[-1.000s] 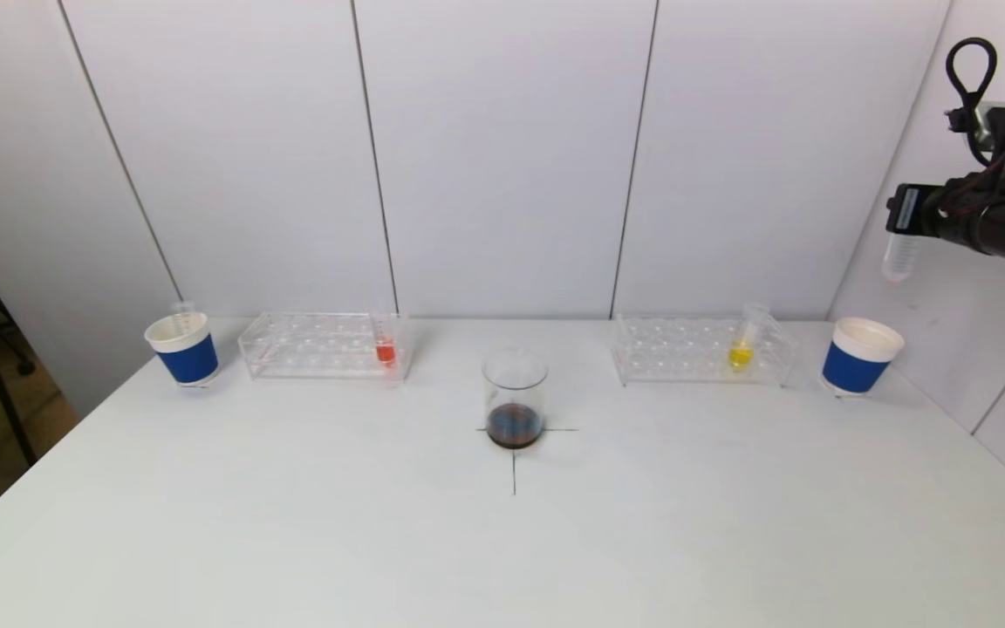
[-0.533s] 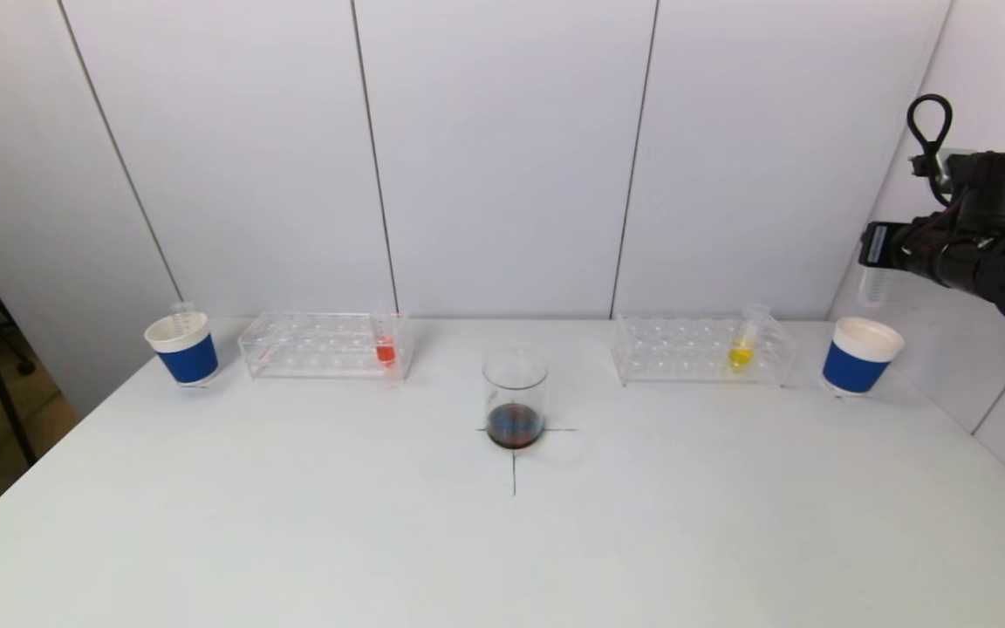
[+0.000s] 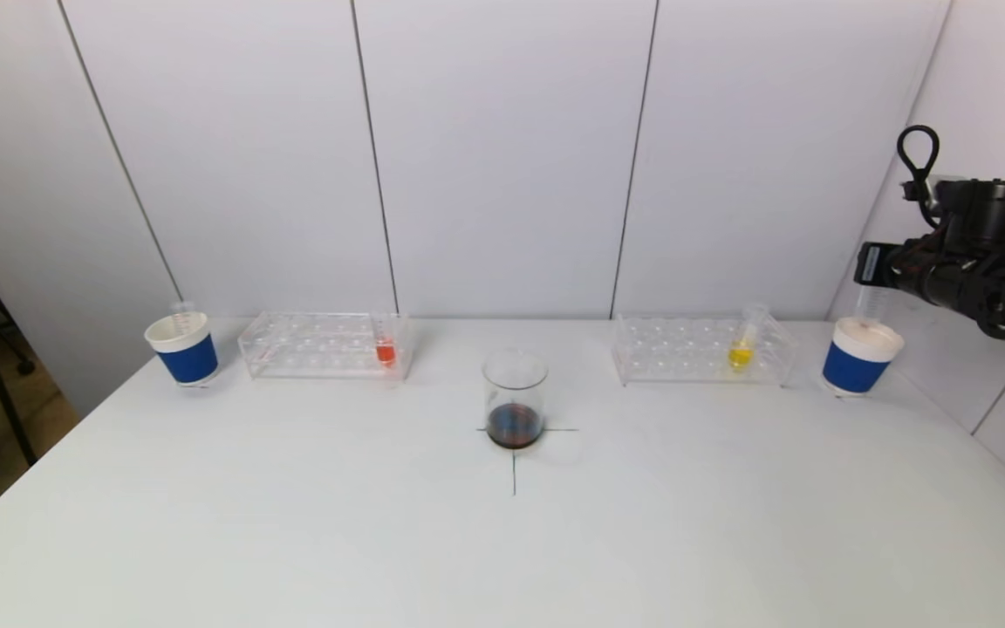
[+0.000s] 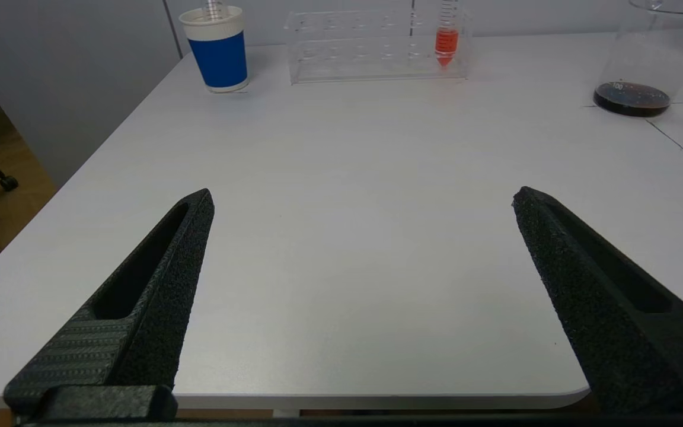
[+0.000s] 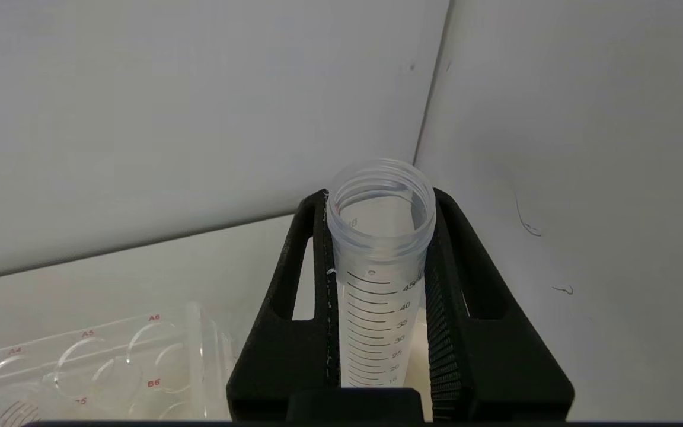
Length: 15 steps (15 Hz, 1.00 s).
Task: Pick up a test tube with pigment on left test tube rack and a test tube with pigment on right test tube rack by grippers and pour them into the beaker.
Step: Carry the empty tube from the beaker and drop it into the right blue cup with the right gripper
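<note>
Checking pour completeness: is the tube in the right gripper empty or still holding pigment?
Empty: the tube looks clear throughout, no colour visible, upright between the right gripper jaws.

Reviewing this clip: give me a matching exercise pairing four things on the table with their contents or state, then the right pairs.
Things:
1. Clear plastic rack on the left
2. Clear plastic rack on the right
3. Glass beaker at the table's middle
4. Clear graduated test tube in the right gripper

States:
A. Holds dark liquid
B. Empty, upright over the right blue paper cup
C. Holds a tube of yellow pigment
D. Holds a tube of orange-red pigment

Pairs: 1-D, 2-C, 3-A, 4-B
</note>
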Available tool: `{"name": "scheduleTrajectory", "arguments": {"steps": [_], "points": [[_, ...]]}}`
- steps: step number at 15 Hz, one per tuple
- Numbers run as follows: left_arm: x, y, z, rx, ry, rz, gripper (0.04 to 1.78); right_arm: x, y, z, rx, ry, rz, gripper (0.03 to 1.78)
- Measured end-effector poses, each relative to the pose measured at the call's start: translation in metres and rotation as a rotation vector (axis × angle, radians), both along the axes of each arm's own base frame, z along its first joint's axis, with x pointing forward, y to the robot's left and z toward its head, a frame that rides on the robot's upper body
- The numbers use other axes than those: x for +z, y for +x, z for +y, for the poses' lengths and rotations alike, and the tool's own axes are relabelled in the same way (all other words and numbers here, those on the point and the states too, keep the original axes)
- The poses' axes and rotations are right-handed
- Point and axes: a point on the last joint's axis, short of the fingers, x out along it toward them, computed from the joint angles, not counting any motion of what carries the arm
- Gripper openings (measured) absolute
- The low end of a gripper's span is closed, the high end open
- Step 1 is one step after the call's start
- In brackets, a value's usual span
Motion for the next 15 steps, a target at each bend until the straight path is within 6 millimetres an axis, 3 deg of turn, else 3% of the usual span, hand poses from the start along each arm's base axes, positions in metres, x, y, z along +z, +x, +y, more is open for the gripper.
{"name": "scheduleTrajectory", "arguments": {"steps": [15], "points": [[0.000,0.000,0.000,0.000,0.000,0.000,1.76,-0.036,-0.003,-0.010,-0.021,0.012,0.055,0.47]]}}
